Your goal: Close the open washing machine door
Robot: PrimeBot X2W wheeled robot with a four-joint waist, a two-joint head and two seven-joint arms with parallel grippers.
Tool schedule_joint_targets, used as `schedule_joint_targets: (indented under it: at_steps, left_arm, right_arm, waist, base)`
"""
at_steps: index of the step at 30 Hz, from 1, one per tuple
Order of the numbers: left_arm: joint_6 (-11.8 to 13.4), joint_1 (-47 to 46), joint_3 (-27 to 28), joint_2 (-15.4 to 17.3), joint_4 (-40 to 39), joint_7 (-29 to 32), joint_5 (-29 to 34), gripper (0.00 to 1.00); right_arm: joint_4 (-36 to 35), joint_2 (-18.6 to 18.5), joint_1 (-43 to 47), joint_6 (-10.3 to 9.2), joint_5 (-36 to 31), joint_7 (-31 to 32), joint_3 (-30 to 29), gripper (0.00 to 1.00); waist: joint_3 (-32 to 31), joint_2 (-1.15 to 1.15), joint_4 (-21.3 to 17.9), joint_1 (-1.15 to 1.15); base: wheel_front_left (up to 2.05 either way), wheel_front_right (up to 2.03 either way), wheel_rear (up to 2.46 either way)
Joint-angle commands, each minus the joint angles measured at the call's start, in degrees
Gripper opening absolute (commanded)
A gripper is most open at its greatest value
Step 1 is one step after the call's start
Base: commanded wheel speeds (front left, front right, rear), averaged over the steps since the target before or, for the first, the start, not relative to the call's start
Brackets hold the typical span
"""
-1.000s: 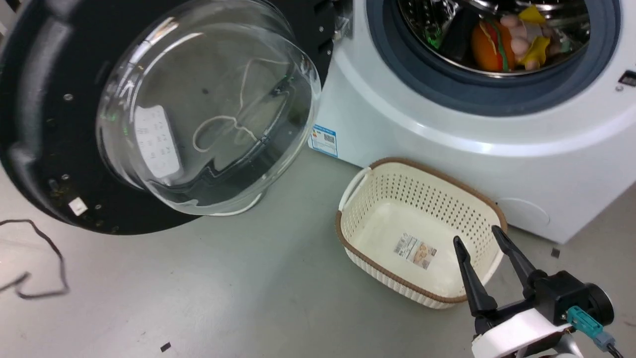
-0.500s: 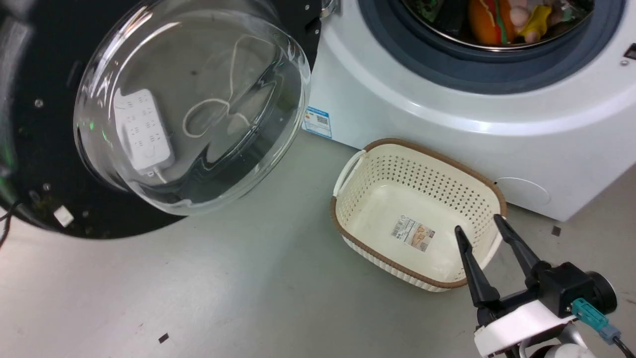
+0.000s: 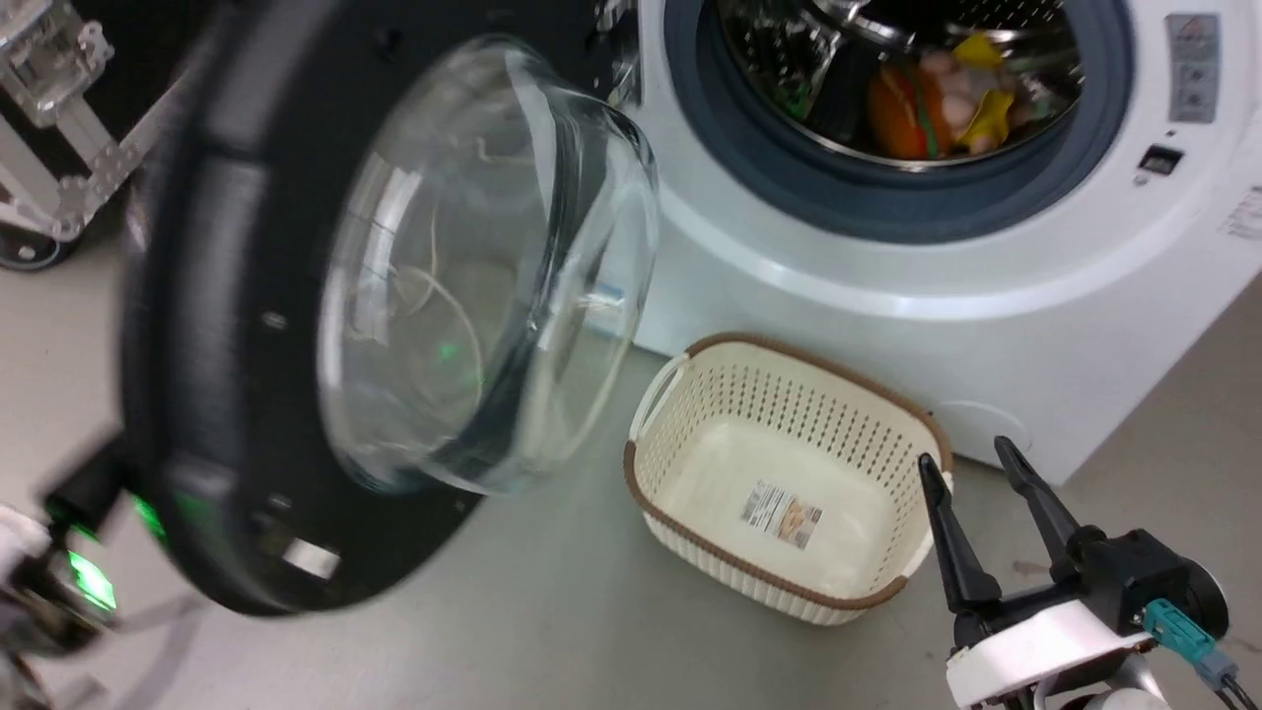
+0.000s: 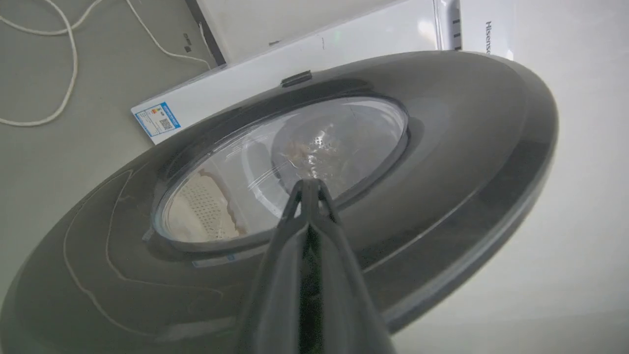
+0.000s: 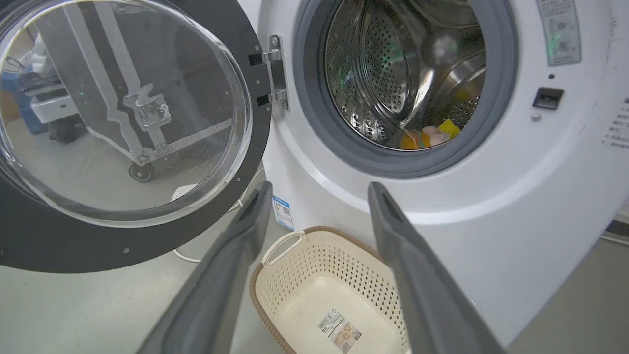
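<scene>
While ajar, door (image 4: pixel 467 147) before left jaws (together)

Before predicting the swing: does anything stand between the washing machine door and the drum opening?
Nothing visible juts from the drum opening; the toys lie inside. The basket stands on the floor below the path of the washing machine door, seemingly lower than its rim.

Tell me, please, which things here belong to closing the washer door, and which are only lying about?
For the job:
- washing machine door, open
- left gripper, shut, tips at the door's outer face
- drum opening that the door must cover

Lying about:
- empty basket on the floor
- coloured toys in the drum
- white cable on the floor
- right gripper, open, holding nothing
</scene>
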Motion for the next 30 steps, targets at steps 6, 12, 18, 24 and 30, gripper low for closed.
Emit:
schedule_joint_targets:
  at_steps: [6, 12, 18, 24, 30]
  left_arm:
    - [0.54, 10.99, -5.48, -9.38, -9.90, 1.38, -1.09, 0.00]
    - [0.88, 19.27, -15.29, -11.03, -14.05, -4.30, -5.37, 0.00]
    - [-0.40, 20.61, -27.71, -11.07, -13.35, -13.96, -9.60, 0.00]
    - [-2.33, 15.64, -36.64, -11.08, -10.18, -22.12, -13.32, 0.00]
    - [-2.76, 5.92, -41.74, -11.08, -3.95, -32.98, -18.31, 0.00]
  right_arm:
    - [0.86, 1.15, 1.40, 0.05, -0.38, -0.58, -1.47, 1.00]
    - [0.84, 1.59, 1.70, 0.05, -0.85, -0.12, -2.51, 1.00]
    - [0.07, 1.69, 1.36, 0.05, -1.42, 0.57, -2.44, 1.00]
    - [-0.61, 1.73, 0.43, 0.05, -1.71, 0.90, -2.68, 1.00]
    - [-0.51, 1.76, -0.73, 0.05, -1.41, 0.51, -2.35, 1.00]
  waist:
    - [-2.86, 0.00, -2.97, 0.01]
    - [-2.93, 0.00, -7.52, 0.01]
    - [-0.40, 0.00, -13.48, 0.01]
    - [2.69, 0.00, -20.50, 0.01]
    - [5.61, 0.00, -27.35, 0.01]
  base:
    - [0.00, 0.00, 0.00]
    - [0.00, 0.00, 0.00]
    - [0.00, 0.00, 0.00]
    - [0.00, 0.00, 0.00]
    - [0.00, 0.00, 0.00]
